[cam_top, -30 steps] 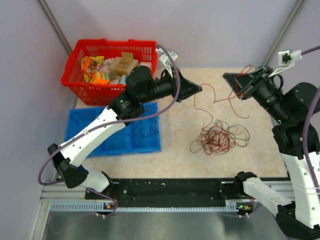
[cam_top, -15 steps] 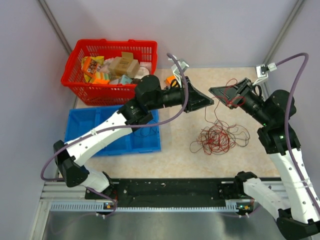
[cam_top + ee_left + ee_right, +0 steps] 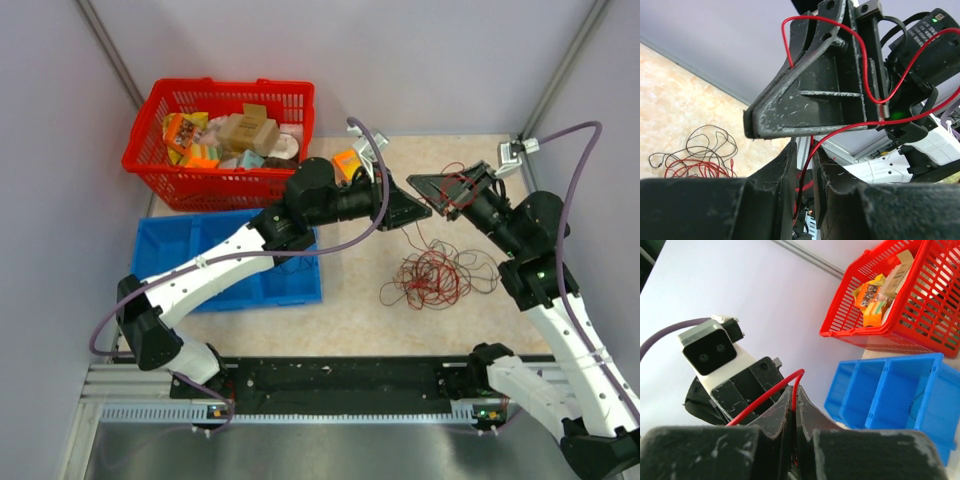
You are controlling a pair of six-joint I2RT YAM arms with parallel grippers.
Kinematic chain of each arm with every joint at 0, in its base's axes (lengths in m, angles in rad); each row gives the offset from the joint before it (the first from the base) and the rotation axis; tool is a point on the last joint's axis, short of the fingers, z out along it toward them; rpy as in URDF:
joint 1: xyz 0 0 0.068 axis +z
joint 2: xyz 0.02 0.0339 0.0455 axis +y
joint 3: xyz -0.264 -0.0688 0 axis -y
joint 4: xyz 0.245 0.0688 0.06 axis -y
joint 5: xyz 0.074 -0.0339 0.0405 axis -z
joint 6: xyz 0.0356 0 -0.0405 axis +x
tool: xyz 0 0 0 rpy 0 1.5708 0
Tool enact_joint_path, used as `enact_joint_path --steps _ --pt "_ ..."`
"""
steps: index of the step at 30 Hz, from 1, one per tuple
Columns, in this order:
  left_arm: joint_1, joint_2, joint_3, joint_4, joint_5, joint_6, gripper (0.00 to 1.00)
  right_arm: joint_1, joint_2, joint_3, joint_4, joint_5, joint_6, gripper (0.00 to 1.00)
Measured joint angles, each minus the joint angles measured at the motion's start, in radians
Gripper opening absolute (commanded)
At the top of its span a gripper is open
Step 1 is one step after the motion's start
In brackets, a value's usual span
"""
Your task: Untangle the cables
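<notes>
Red basket of packets and blue bin are seen at the left of the table. Left gripper is raised over the table's middle, jaws slightly parted, a red strand passing through the gap. Cables are heaped loose on the table just below both grippers, strands rising to them. Right gripper is met tip to tip, jaws pressed together on a red strand.
</notes>
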Motion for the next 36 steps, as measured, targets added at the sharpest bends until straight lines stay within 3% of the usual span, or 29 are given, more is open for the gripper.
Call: enact_joint_path --steps 3,6,8,11,13,16,19,20,21,26,32,36 --pt "-0.001 0.004 0.0 -0.006 -0.012 0.002 0.22 0.001 -0.002 -0.001 0.01 0.012 0.019 0.0" --pt "-0.001 0.004 0.0 -0.005 -0.017 0.004 0.05 0.001 -0.003 -0.001 0.022 0.016 0.033 0.0" --pt "-0.005 0.004 0.0 -0.003 -0.015 0.003 0.0 0.001 -0.01 -0.005 0.027 0.02 0.035 0.0" --pt "-0.01 0.004 0.002 -0.003 -0.014 0.006 0.0 0.001 -0.021 -0.006 0.022 0.023 0.029 0.1" --pt "-0.011 0.003 0.003 -0.013 -0.023 0.016 0.0 0.001 -0.026 -0.006 0.018 0.022 0.016 0.23" --pt "-0.011 -0.002 0.003 -0.055 -0.078 0.049 0.0 0.001 -0.034 -0.006 -0.009 0.021 -0.02 0.57" --pt "-0.011 -0.021 0.003 -0.135 -0.185 0.091 0.0 0.002 -0.048 -0.006 -0.084 0.02 -0.093 0.72" --pt "-0.01 -0.034 0.003 -0.177 -0.237 0.111 0.0 0.003 -0.055 -0.006 -0.121 0.021 -0.123 0.85" --pt "-0.009 -0.05 0.003 -0.224 -0.29 0.133 0.0 0.003 -0.062 -0.006 -0.161 0.023 -0.158 0.87" --pt "0.048 -0.167 -0.005 -0.444 -0.524 0.212 0.0 0.003 -0.135 -0.091 -0.333 0.039 -0.333 0.88" --pt "0.257 -0.372 -0.068 -0.636 -0.745 0.246 0.0 0.003 -0.243 -0.277 -0.512 0.093 -0.457 0.88" --pt "0.284 -0.44 -0.122 -0.712 -0.85 0.254 0.0 0.003 -0.256 -0.293 -0.575 0.134 -0.513 0.87"
